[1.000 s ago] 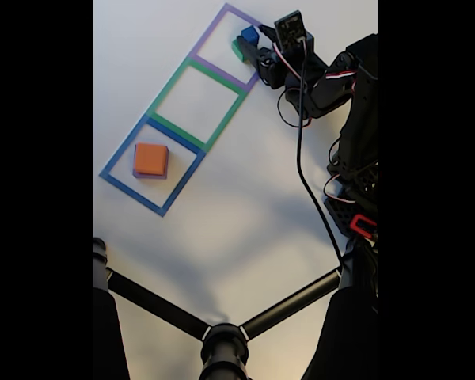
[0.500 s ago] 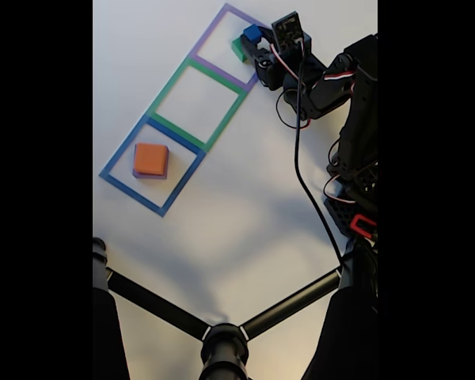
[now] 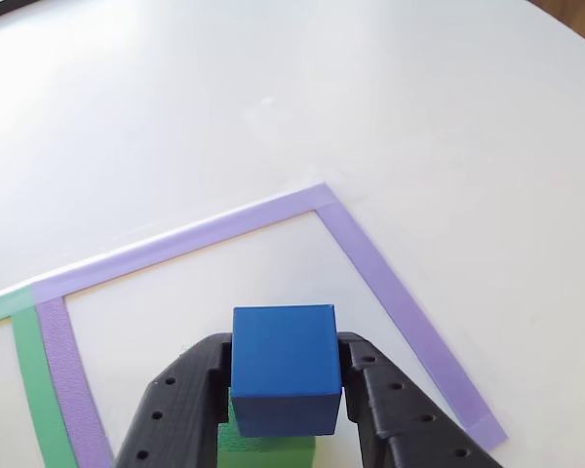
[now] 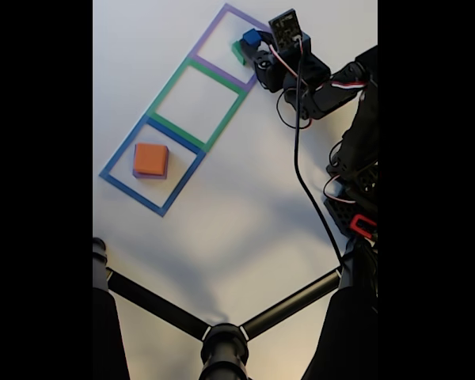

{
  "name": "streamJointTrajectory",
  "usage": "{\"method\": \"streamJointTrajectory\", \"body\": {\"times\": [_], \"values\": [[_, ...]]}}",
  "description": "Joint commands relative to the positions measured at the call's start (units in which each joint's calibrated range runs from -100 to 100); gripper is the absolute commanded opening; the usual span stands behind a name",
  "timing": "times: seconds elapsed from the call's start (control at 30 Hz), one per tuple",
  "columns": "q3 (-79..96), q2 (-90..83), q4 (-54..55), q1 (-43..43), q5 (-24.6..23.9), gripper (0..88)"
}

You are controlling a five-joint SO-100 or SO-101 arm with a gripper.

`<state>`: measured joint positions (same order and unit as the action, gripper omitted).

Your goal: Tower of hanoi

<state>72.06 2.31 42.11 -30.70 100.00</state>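
Blue cube point(image 3: 284, 375) clamped in black hand point(image 3: 285, 390), above green block point(image 3: 268, 451), inside purple tape square point(image 3: 370, 263), no readable writing.

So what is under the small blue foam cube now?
A green foam block sits below the blue foam cube, which the black gripper clasps. The cube and fingers cover most of it; whether they touch is unclear.

White table point(image 4: 245, 198). Three taped square outlines lie in a diagonal row in the fixed view: purple outline point(image 4: 214, 30) directly under the gripper, green outline point(image 4: 168, 85) adjoining it farther off, blue outline point(image 4: 119, 152) farthest away. Black tripod legs point(image 4: 222, 336) sit well apart, at the bottom edge.
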Motion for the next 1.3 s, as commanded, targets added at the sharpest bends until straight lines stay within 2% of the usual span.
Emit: {"method": "streamJointTrajectory", "body": {"times": [0.0, 0.2, 0.43, 0.67, 0.83, 0.93, 1.03, 1.13, 1.27], "values": [[0.2, -17.4, -14.5, 1.3, 0.0, 2.7], [-3.1, -32.5, -35.4, 2.2, 0.0, 2.6], [-13.3, -46.9, -67.2, 1.8, 0.0, 2.7], [-34.3, -55.6, -106.4, 3.8, 0.0, 2.8], [-49.4, -58.1, -128.2, 8.7, 0.0, 2.9], [-54.8, -59.0, -136.0, 11.4, 0.0, 3.0], [-55.9, -59.9, -138.6, 12.5, 0.0, 3.1], [-53.6, -60.1, -137.7, 12.6, 0.0, 3.1], [-43.9, -61.5, -129.3, 12.1, 0.0, 3.2]]}}
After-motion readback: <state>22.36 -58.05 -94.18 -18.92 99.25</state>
